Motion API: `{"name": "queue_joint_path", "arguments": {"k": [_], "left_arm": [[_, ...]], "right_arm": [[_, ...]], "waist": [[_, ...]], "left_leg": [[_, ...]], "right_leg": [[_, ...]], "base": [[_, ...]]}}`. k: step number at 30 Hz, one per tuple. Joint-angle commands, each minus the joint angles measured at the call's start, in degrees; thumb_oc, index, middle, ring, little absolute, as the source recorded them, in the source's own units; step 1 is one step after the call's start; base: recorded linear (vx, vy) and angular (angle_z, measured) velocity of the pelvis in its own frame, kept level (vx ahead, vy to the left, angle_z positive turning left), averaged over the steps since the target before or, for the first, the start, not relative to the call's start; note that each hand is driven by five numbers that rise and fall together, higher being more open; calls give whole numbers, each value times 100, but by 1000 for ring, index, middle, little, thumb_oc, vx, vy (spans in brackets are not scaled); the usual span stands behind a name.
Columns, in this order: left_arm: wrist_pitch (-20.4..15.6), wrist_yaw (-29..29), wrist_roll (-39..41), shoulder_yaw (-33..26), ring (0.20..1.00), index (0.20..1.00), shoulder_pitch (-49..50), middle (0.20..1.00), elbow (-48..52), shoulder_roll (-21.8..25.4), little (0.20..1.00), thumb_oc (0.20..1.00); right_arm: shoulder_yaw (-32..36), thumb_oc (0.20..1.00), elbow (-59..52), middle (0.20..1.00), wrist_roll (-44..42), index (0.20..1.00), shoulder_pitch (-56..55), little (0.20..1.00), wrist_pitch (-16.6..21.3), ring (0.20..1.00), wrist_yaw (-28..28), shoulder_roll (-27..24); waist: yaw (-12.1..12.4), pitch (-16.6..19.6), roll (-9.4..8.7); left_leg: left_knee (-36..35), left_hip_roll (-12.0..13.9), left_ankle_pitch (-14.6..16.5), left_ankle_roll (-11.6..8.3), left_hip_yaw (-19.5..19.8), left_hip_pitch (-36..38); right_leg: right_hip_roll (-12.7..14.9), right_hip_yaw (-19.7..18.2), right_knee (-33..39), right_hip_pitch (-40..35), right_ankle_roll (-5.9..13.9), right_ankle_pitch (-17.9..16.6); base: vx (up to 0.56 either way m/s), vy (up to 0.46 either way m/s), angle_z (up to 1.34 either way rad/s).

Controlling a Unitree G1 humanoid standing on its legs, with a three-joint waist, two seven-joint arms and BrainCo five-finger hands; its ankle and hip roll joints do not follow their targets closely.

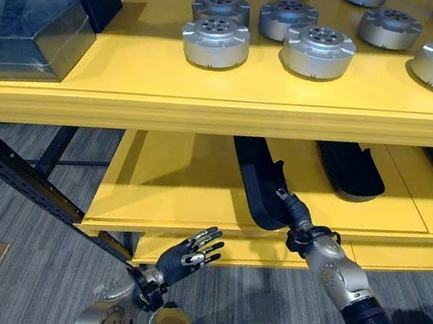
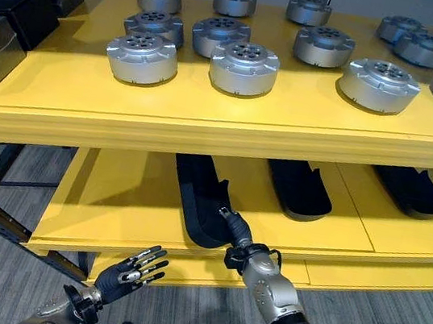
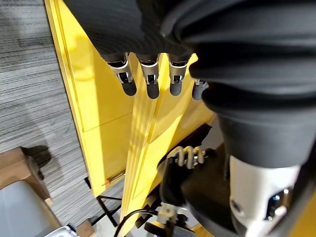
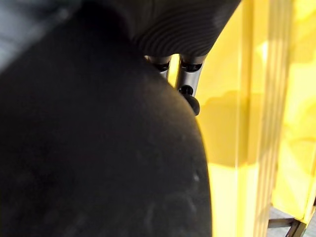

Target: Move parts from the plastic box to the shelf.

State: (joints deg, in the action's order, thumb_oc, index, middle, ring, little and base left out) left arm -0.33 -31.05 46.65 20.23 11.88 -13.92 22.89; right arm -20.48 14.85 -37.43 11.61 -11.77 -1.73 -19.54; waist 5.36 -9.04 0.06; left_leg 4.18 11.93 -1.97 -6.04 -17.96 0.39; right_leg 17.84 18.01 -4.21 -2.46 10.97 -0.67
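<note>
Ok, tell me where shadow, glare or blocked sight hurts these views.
Left eye view: the lower shelf lies in the upper shelf's shadow, so the black part at the right hand reads flat. Right eye view: soft glare on the silver round parts. Right wrist view: a dark bulk blocks most of the sight. Left wrist view: the left hand's fingers show clearly against yellow.

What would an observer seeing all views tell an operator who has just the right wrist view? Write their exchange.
Operator: What is the dark mass near my camera?
Observer: A long black part held just above the lower shelf; the right hand is at its near end.
Operator: Where is the left hand?
Observer: The left hand is open below that shelf's front edge, holding nothing.
</note>
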Motion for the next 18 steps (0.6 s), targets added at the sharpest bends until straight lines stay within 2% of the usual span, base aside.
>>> {"name": "queue_joint_path", "arguments": {"k": [1, 7, 15, 18], "left_arm": [[-239, 15, 191, -50, 1000, 1000, -277, 1000, 540, 82, 1000, 1000], [-309, 276, 487, 7, 1000, 1000, -881, 1000, 646, 182, 1000, 1000], [-409, 490, 688, 146, 1000, 1000, -1262, 1000, 680, 232, 1000, 1000], [-502, 532, 757, 197, 1000, 1000, -1391, 1000, 696, 213, 1000, 1000]], "right_arm": [[421, 200, -340, 200, -43, 200, 704, 200, 486, 200, -42, 99], [662, 200, -106, 200, -30, 200, 1633, 200, 330, 200, -324, -76], [711, 200, 426, 200, 13, 200, 2555, 200, 202, 200, -454, -239], [683, 200, 492, 200, 104, 200, 2735, 200, 305, 200, -521, -320]], "waist": [[168, -302, 32], [300, -888, 94], [381, -1291, 173], [393, -1472, 182]], "left_leg": [[593, -202, 478, 333, 102, -113], [1056, -93, 593, 339, 20, -634], [1636, 95, 720, 386, -35, -1128], [1915, 153, 799, 406, -50, -1390]], "right_leg": [[-526, 206, -744, 237, -560, 575], [-321, 440, -1224, 729, -526, 669], [-112, 515, -1857, 1240, -584, 791], [-65, 502, -2080, 1487, -609, 832]], "base": [[-181, -24, 7], [-209, -37, 5], [-93, -7, -5], [-122, -6, -8]]}}
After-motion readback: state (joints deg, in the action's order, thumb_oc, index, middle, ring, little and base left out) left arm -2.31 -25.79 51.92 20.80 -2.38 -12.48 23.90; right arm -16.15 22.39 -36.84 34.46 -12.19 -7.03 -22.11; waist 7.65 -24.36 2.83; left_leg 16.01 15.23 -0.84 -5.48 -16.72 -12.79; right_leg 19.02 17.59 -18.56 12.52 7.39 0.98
